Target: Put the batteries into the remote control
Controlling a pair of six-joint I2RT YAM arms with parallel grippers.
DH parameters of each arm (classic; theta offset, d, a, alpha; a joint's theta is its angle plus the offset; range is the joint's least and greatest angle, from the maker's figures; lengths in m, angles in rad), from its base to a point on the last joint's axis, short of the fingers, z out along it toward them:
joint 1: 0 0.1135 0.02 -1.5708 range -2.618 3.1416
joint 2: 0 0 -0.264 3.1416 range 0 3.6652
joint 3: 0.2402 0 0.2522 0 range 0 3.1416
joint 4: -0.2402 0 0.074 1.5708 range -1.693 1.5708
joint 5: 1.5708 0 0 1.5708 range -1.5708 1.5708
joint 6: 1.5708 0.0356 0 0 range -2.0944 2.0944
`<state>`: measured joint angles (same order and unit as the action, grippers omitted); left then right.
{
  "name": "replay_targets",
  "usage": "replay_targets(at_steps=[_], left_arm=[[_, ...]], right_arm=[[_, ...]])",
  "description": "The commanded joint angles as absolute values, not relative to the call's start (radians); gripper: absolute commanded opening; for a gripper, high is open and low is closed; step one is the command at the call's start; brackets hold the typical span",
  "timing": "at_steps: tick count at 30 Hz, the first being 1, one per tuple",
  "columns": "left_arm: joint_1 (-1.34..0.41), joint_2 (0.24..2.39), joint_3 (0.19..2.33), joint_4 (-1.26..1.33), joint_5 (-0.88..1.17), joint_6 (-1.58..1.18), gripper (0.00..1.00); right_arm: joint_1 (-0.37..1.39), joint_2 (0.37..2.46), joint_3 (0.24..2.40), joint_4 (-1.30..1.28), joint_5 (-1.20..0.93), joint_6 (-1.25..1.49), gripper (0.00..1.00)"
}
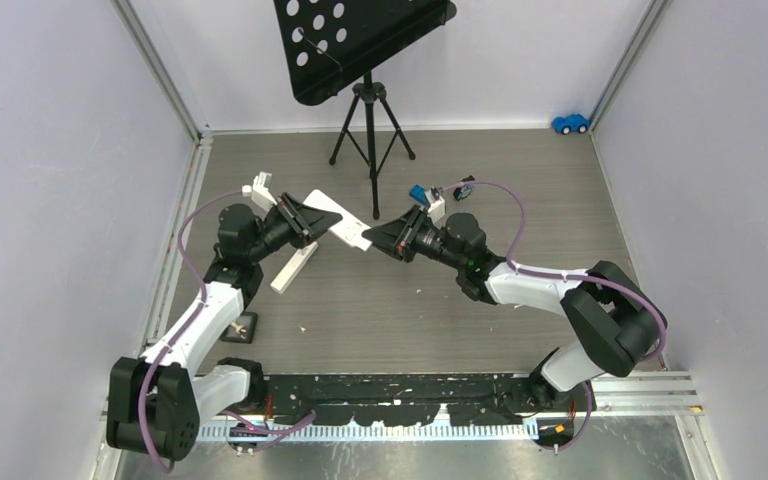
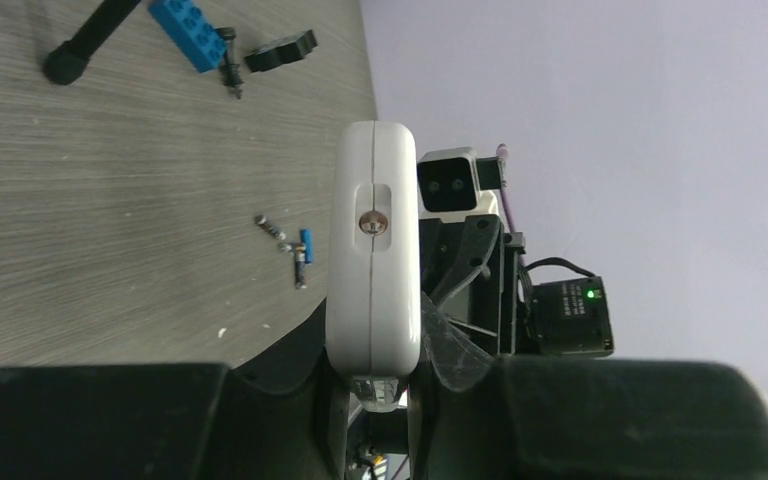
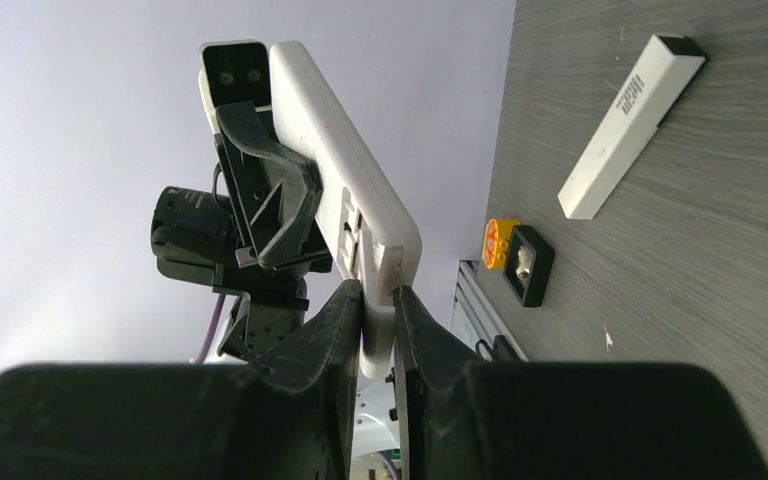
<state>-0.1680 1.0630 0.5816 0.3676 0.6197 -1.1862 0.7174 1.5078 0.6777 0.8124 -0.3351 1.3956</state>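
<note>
A white remote control [image 1: 350,233] is held in the air between both grippers, above the middle of the table. My left gripper [image 1: 312,220] is shut on the middle of its long side; in the left wrist view the remote [image 2: 372,290] stands edge-on between the jaws of that gripper [image 2: 372,385]. My right gripper [image 1: 388,238] is shut on one end of it, and in the right wrist view that gripper [image 3: 378,300] pinches the tip of the remote [image 3: 340,170]. A few tiny batteries [image 2: 295,248], one of them blue, lie on the table below. I cannot see them in the top view.
A white bar with a black end [image 1: 293,268] lies under the left arm. A blue brick [image 2: 185,30] and a black piece [image 2: 280,50] lie near the music stand tripod [image 1: 368,110]. A black plate [image 1: 243,325] and a blue toy car [image 1: 570,123] are also there.
</note>
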Motion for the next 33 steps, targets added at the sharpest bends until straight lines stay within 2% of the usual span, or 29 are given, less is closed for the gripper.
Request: replay_targets(at_steps=[1, 6, 13, 20, 24, 33], left_arm=[[-0.160, 1.079, 0.644, 0.366, 0.592, -1.087, 0.00], [-0.160, 1.095, 0.665, 0.299, 0.603, -0.983, 0.00], [-0.160, 1.072, 0.648, 0.222, 0.542, -0.879, 0.00], [-0.160, 1.041, 0.656, 0.162, 0.453, -0.854, 0.00], [-0.160, 1.049, 0.668, 0.159, 0.464, -0.863, 0.00], [-0.168, 1.063, 0.652, 0.252, 0.595, -0.902, 0.00]], right_arm=[[0.719, 1.520, 0.706, 0.736, -0.381, 1.452, 0.19], [0.716, 1.516, 0.721, 0.699, -0.393, 1.421, 0.09], [0.692, 1.446, 0.645, 0.745, -0.410, 1.296, 0.04], [0.692, 1.389, 0.607, 0.410, -0.325, 1.045, 0.04], [0.691, 1.455, 0.621, 0.328, -0.302, 0.988, 0.09], [0.692, 1.573, 0.567, 0.354, -0.255, 1.041, 0.33]])
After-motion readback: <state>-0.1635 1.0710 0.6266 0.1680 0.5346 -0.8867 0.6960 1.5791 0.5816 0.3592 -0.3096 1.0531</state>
